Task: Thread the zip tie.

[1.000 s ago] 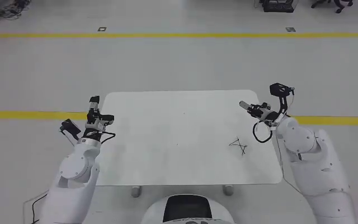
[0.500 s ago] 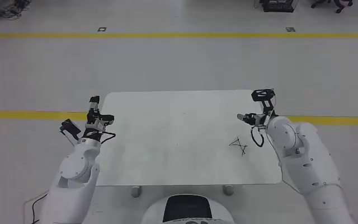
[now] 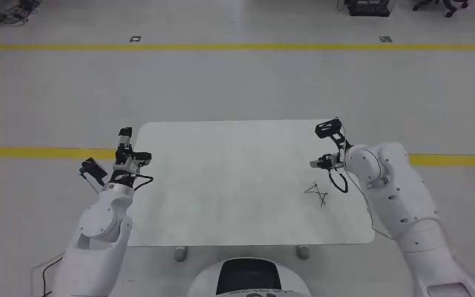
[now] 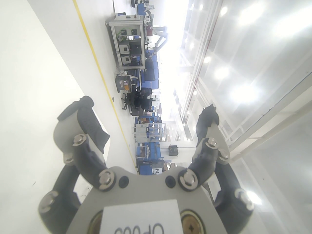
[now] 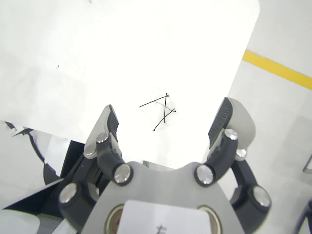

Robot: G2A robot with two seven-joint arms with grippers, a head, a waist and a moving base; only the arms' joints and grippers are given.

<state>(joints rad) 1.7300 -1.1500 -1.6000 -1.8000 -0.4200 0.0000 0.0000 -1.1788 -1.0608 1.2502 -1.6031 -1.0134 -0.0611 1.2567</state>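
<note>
A: What kind of place is this?
B: A large industrial robotics lab; pale floor marked with yellow lines; a white bench; distant equipment racks, black office chairs, blue workstations; bright ceiling lights.

Left gripper label: print upside down, cut off by the edge.
Right gripper label: one partial character.
Background sign: single letter.

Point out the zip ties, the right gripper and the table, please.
zip ties (image 5: 165, 108), right wrist view, on one strap in the crossed pile.
right gripper (image 3: 319, 162), top view, between its fingertips.
table (image 3: 223, 185), top view, bare white top.
</note>
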